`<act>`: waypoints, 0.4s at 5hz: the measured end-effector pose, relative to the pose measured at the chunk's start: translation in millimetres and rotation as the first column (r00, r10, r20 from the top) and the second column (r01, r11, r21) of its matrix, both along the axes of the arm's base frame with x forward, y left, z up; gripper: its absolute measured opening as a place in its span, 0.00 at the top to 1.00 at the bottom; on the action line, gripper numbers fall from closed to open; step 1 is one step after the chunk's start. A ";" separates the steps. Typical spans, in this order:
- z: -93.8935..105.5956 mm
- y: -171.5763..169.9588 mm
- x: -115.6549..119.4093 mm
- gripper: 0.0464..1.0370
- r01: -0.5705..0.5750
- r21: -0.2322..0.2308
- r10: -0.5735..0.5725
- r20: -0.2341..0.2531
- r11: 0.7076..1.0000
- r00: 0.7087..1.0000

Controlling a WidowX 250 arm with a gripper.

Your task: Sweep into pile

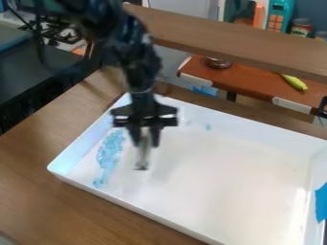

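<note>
1. While I look on from here, the claw (144,137) hangs over the left part of the white tray (131,205), its 2 fingers closed around a slim, pale tool (142,158).
2. That tool points down towards the tray floor, its long axis nearly upright, the lower end tipped slightly to the left as I see it.
3. Just left of it lie the blue bits (110,149), inside the tray in 1 uneven streak; its long axis runs from far to near, the near end slanting left.
4. At least 2 blue specks (208,127) sit near the far wall.
5. Beneath the tray is the brown wooden desk (32,150).
</note>
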State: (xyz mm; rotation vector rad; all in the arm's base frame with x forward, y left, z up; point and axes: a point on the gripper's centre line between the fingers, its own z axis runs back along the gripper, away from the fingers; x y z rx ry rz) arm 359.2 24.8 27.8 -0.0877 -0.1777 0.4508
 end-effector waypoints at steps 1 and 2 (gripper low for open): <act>11.5 -45.8 22.2 0.66 0.098 -0.063 -0.095 0.054 0.993 0.994; -12.6 -69.2 35.9 0.66 0.141 -0.068 -0.141 0.008 0.988 0.990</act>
